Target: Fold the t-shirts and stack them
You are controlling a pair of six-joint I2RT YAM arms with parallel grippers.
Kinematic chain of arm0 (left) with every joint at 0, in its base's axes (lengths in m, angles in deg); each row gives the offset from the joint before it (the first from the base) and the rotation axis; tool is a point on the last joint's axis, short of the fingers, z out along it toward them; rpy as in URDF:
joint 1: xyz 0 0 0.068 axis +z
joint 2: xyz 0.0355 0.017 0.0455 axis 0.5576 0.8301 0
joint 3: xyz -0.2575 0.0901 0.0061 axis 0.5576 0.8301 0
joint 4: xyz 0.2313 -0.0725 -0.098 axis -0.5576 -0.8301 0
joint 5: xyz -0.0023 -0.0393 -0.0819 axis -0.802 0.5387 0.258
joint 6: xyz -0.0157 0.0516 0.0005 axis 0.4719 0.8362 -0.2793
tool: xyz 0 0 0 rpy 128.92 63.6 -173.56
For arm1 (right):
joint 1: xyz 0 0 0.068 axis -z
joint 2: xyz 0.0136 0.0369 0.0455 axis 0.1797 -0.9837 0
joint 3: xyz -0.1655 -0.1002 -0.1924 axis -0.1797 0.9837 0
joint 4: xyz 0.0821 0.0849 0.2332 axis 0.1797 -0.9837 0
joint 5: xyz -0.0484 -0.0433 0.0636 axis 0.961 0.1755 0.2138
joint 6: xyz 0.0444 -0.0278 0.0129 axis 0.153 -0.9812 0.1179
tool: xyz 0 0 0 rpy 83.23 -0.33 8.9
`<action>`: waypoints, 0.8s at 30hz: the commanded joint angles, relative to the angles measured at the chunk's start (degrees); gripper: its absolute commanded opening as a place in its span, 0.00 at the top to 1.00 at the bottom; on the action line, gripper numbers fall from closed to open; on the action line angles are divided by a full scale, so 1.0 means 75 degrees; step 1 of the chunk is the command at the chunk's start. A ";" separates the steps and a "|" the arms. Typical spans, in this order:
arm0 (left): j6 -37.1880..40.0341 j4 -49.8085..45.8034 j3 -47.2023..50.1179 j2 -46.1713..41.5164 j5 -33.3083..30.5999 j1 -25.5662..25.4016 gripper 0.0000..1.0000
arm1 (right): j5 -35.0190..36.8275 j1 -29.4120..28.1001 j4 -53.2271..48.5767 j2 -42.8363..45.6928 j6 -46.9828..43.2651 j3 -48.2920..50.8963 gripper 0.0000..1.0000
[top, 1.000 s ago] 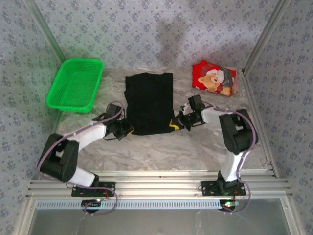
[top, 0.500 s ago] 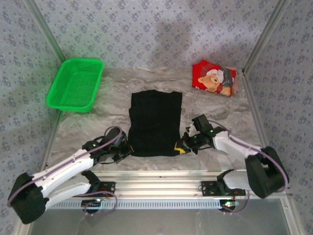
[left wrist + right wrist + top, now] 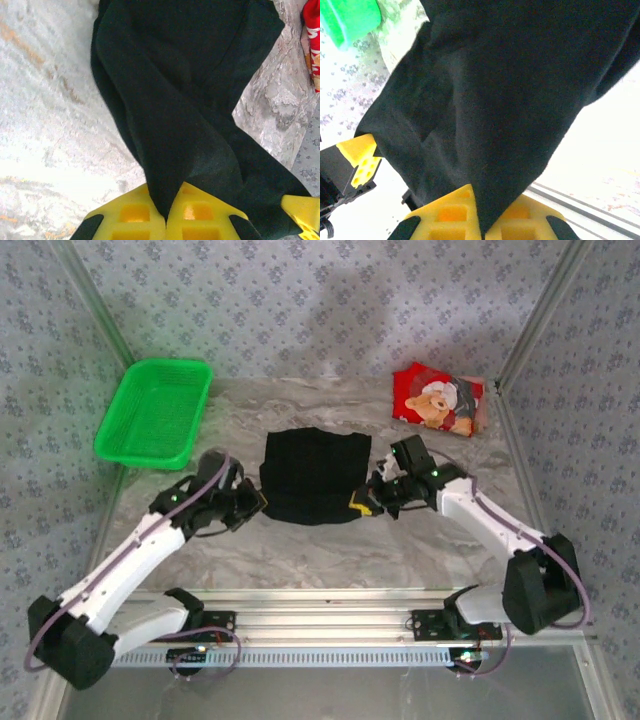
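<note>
Pinching the black t-shirt (image 3: pixel 310 478) from both sides right now. My left gripper (image 3: pixel 255 505) is clamped tight on its near-left corner and my right gripper (image 3: pixel 366 504) on the near-right one. Both wrist views show cloth squeezed between the yellow pads (image 3: pixel 132 215).

The shirt sits mid-worktop (image 3: pixel 300 555), long axis running left to right between the two grippers. Its near edge looks lifted and the far edge lies flat. It's plain black and soft, with a few folds draping off the pads.

At the far right corner the red teddy-bear t-shirt (image 3: pixel 438 400) lies folded, well apart. The green basket (image 3: pixel 155 412) is far left.
</note>
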 commanded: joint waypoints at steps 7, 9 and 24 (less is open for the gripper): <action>0.1553 0.0322 -0.1705 0.2002 0.1411 0.1532 1.00 | -0.0391 0.0916 -0.0902 -0.2183 -0.1063 -0.2473 1.00; 0.1817 0.0297 -0.2219 0.2539 0.1559 0.1674 1.00 | -0.0445 0.1076 -0.0926 -0.2624 -0.1120 -0.2900 1.00; 0.2729 0.0300 -0.5017 0.5888 0.2576 0.2391 1.00 | -0.0671 0.1948 -0.1184 -0.5206 -0.1511 -0.5058 1.00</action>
